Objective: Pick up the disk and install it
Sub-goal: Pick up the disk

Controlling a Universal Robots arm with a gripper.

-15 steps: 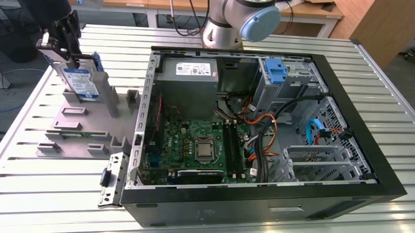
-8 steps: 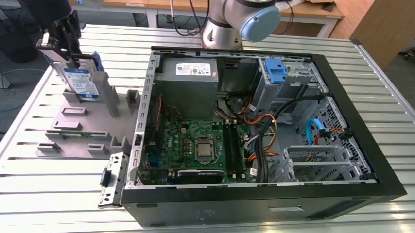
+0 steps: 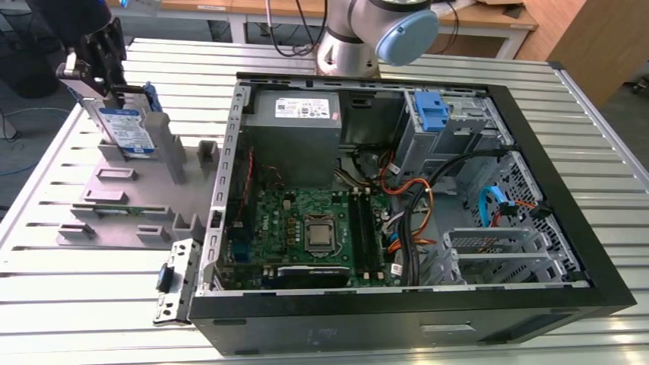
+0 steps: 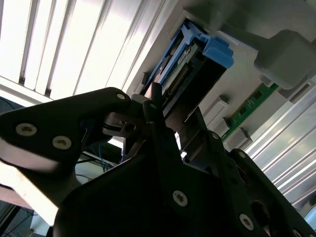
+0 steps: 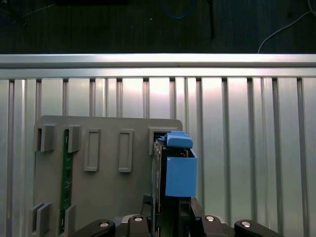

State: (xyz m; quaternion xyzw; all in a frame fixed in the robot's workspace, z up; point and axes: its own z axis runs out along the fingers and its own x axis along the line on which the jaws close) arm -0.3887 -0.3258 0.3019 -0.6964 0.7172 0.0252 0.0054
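The slatted aluminium table (image 3: 71,304) carried everything. Most of it was taken up by an open black computer case (image 3: 406,323) lying on its side. To the exterior view's left of the case lay a grey slotted fixture (image 3: 121,190).

The disk (image 3: 124,128) stood on edge in a slot at the far end of that fixture, its white-and-blue label facing outward. It was well apart from the case and not yet installed. The gripper (image 3: 102,87) sat directly over the disk's upper edge and reached down around it. Both wrist views showed its black frame close on either side of the drive. Whether it had clamped on the disk or merely straddled it could not be told, since the contact itself was hidden.

The blue bracket (image 5: 180,175) wrapped the drive's edge, and a green memory stick (image 5: 65,173) lay in a neighbouring slot.

The disk was probably rigid and dense for its size, with smooth metal faces that could slip under a light squeeze. It was also likely sensitive to knocks. The two broad flat faces near the top edge looked the best hold. The plastic bracket, which would likely flex, and the connector end looked poorer choices.
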